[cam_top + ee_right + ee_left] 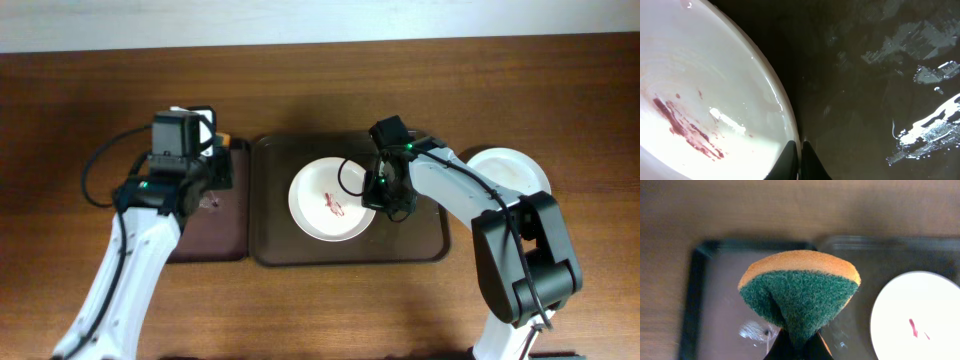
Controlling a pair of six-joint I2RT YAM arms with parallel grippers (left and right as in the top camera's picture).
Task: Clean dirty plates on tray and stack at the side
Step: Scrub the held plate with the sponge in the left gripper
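A narrow dark rectangular tray (pixel 215 238) lies just left of the large dark brown rectangular tray (pixel 272 235), their rims side by side. Its long axis runs crosswise to the large tray's. Its smooth floor carries a small glistening wet patch (pixel 756 331).

Over it hangs the left gripper (pixel 796 349), its black fingers closed on a sponge (pixel 800 292). The sponge is soft orange foam faced with coarse green scouring fibre. It is pinched at the bottom so that it folds into a fan, with the green face towards the wrist camera.

The large tray has rounded corners and a raised rim, and its long axis runs left to right in the overhead view. It holds one round, shallow, glossy white plate (pixel 322 215), lying flat a little left of the tray's centre. A streaky red smear (pixel 333 205) marks the middle of the plate. It is the only thing in the tray.

The right gripper (pixel 799 150) sits at the plate's right rim, over the tray's right half. Its dark fingers stand almost together, with the rim running into the thin gap, pinching it. The bare tray floor beside them shows pale wet streaks.

Right of the large tray and off it, another round white plate (pixel 512 165) lies on the brown wood-grain tabletop (pixel 56 290), partly hidden by the right arm. Whether more than one plate is stacked there cannot be told.
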